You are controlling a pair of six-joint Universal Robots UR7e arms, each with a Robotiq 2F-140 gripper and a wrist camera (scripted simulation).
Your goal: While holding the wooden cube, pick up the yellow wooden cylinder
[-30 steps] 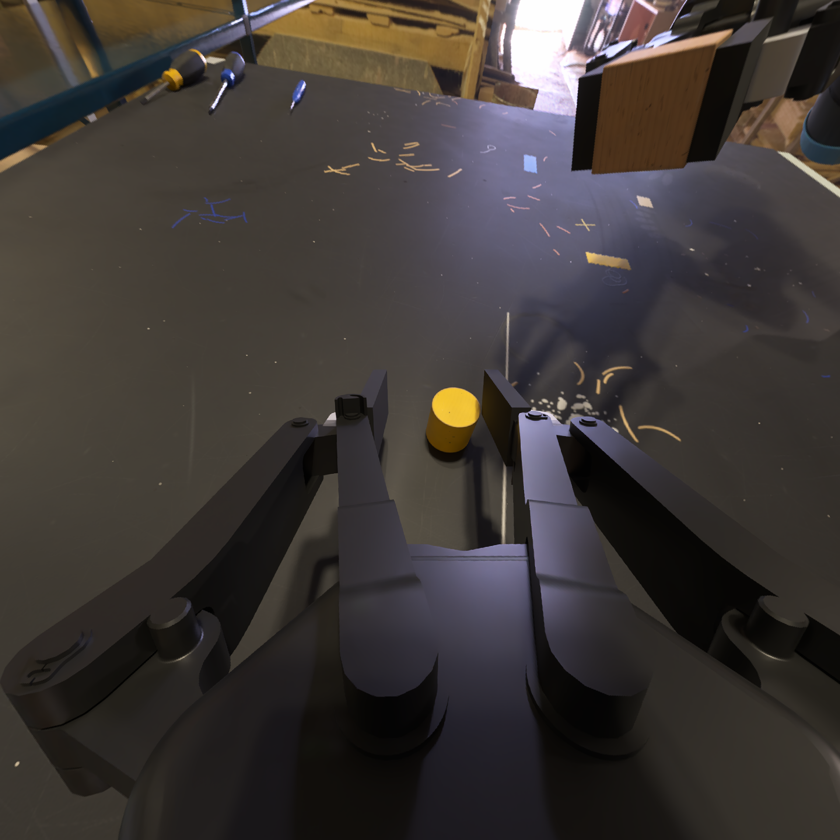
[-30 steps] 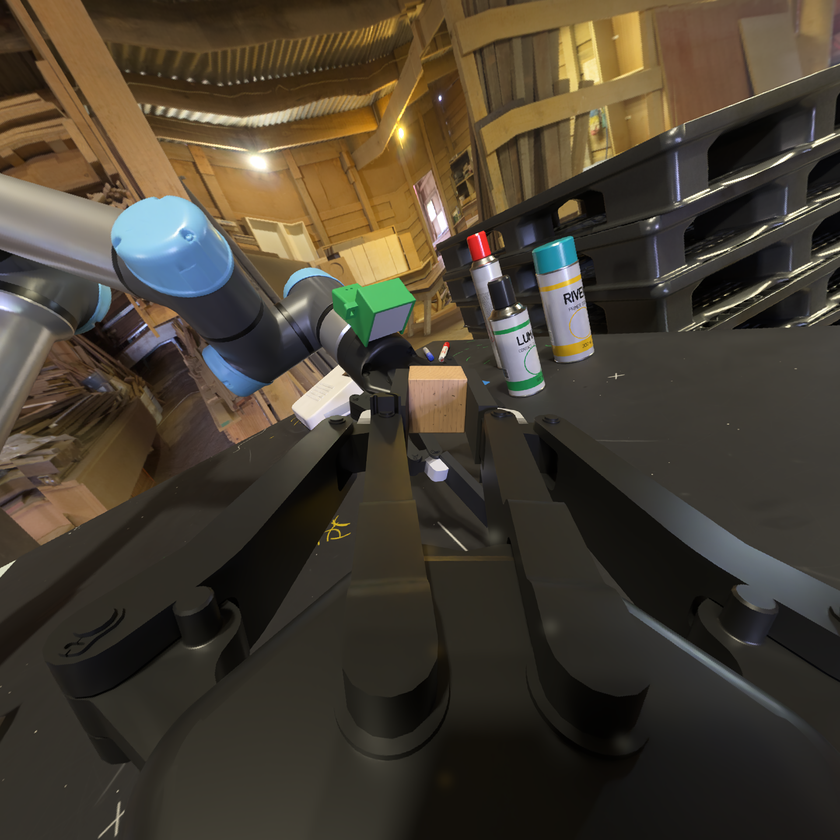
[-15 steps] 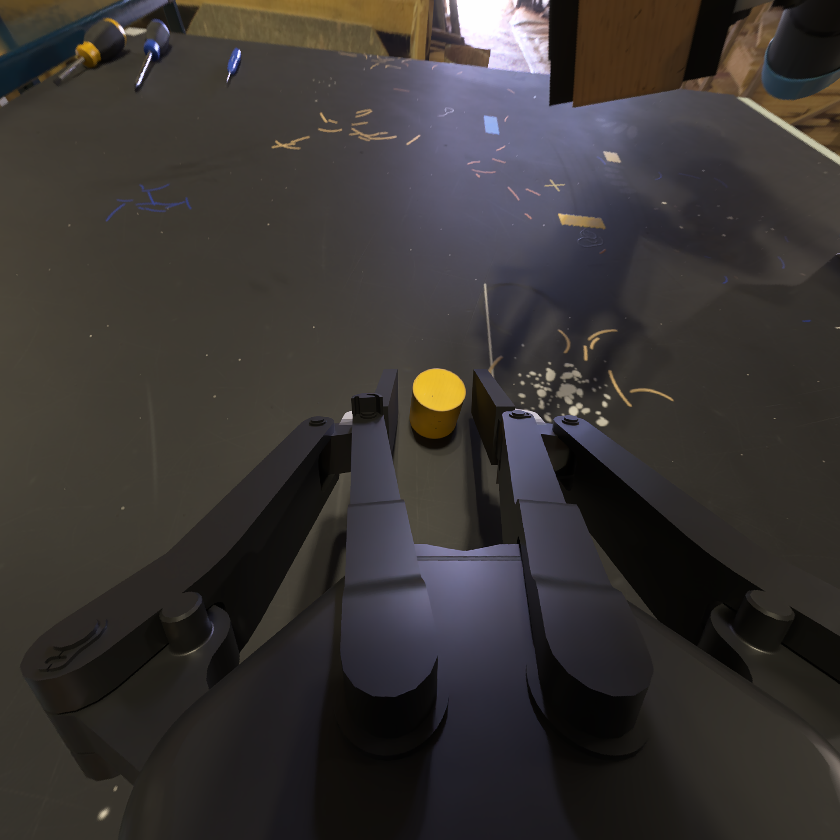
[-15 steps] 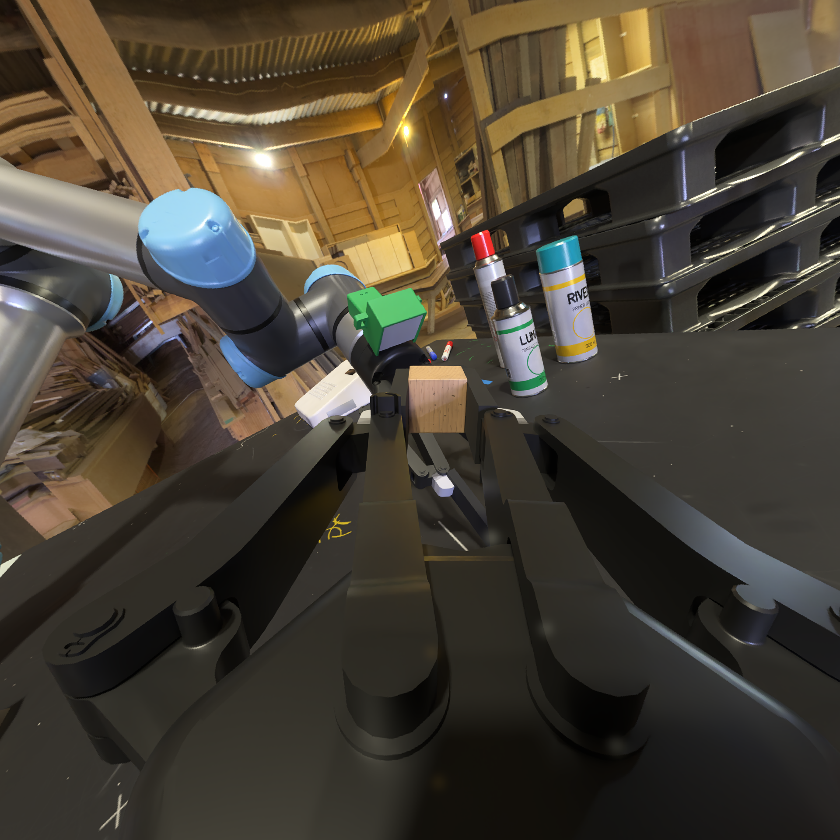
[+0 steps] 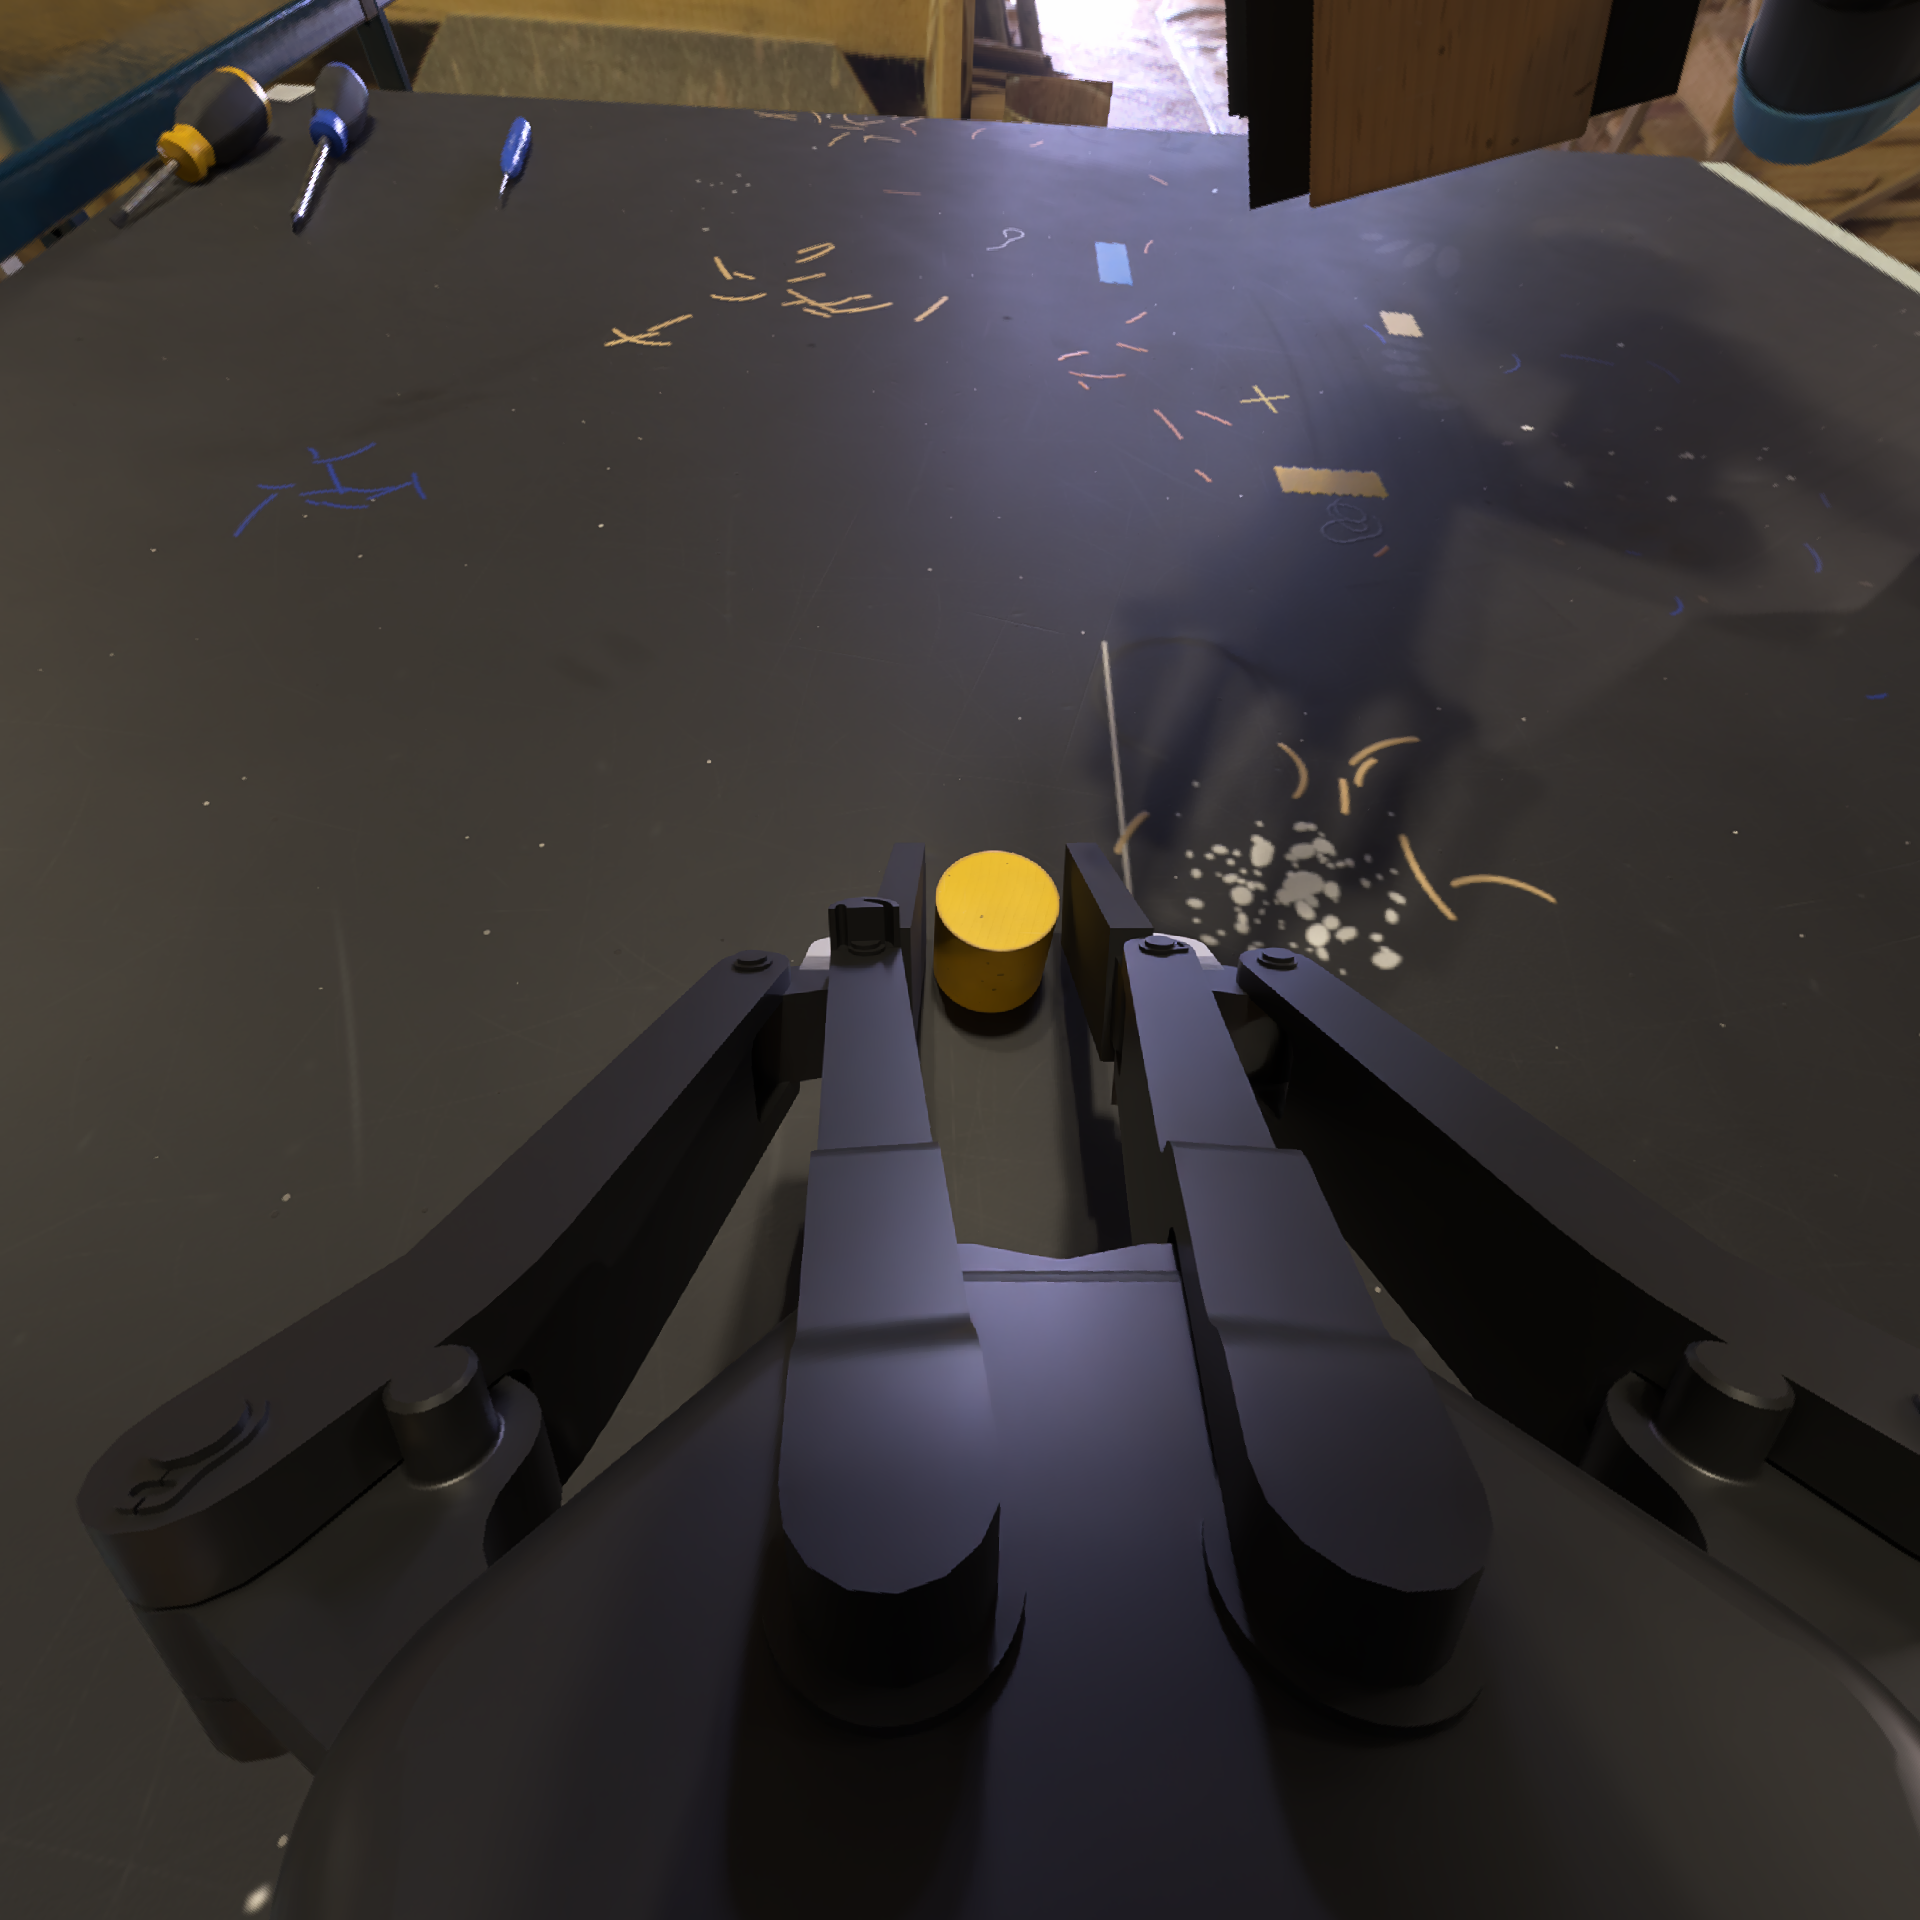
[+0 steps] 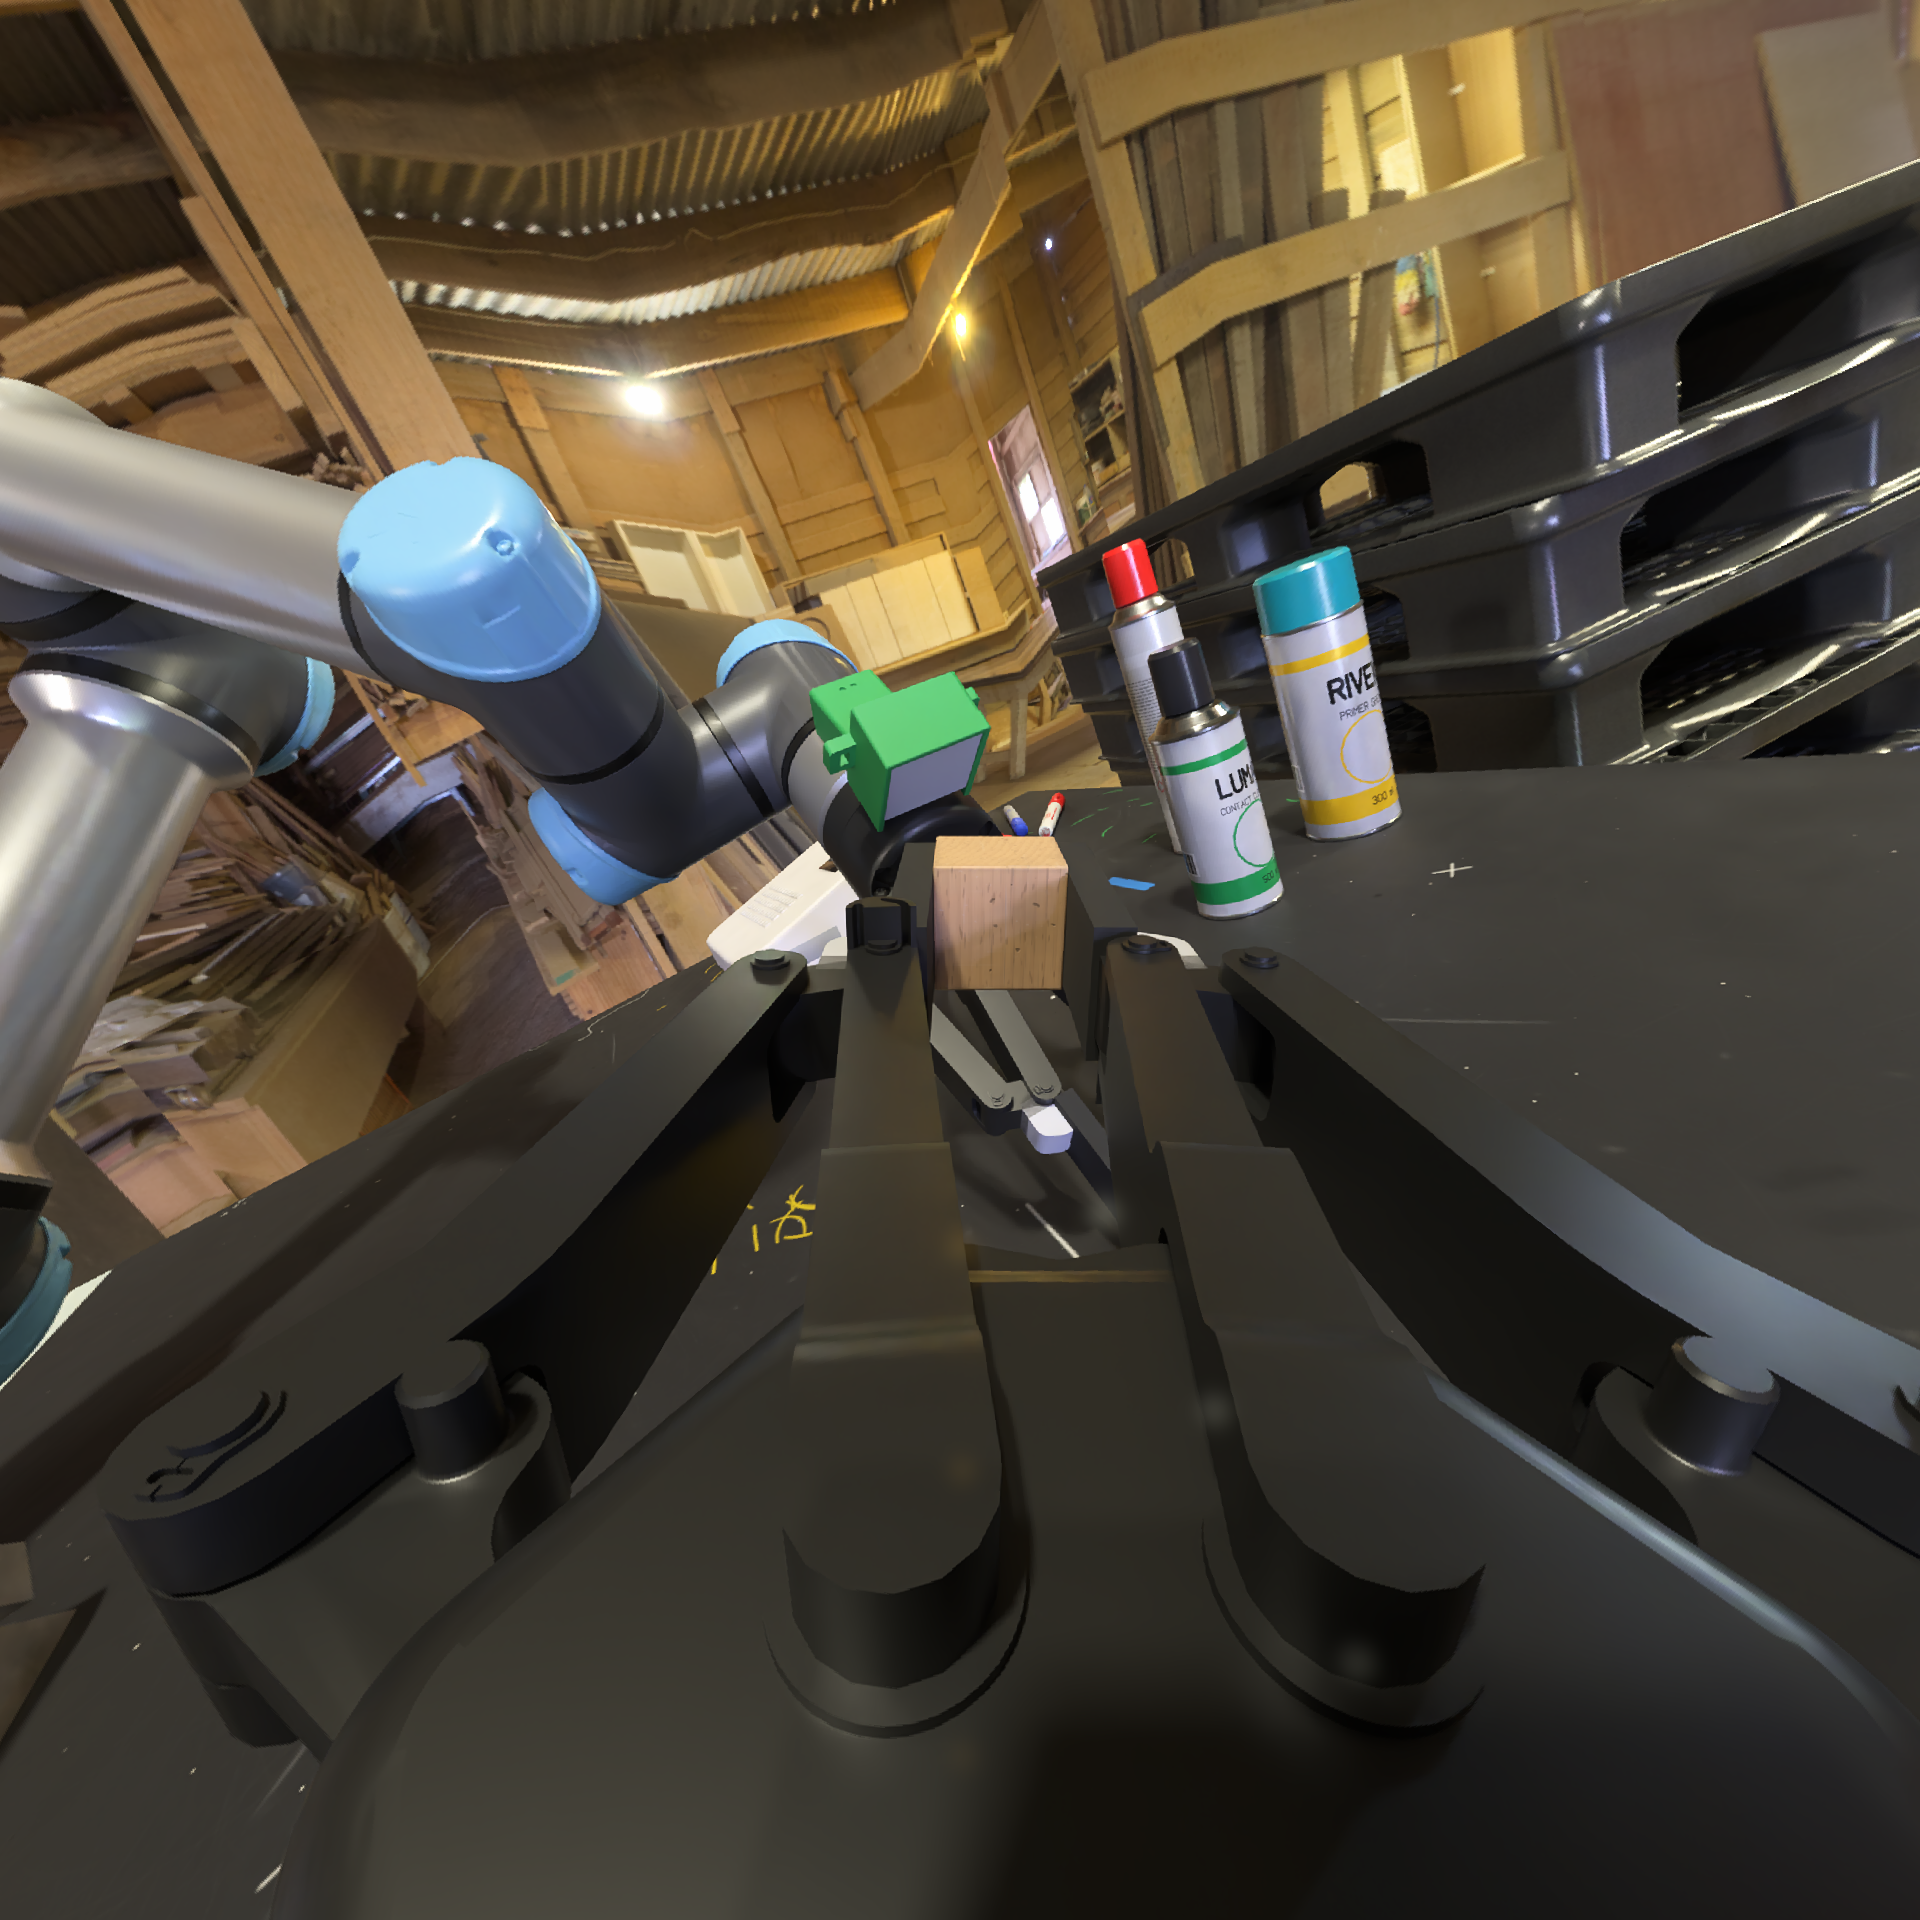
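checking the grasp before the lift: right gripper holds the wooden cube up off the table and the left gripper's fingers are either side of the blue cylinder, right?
One thing is off: the cylinder is yellow, not blue, as the left wrist view shows. The rest stands: the left gripper has a finger on each side of it, and the right gripper holds the wooden cube above the table.

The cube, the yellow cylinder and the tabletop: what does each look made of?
The cube looks like bare pale wood: grain lines and small flecks, matt. The yellow cylinder has a flat, matt yellow coat; faint lines on its top hint at wood, though paint hides most. The tabletop looks like a dark matt sheet, scuffed and chalk-marked; the material is unclear.
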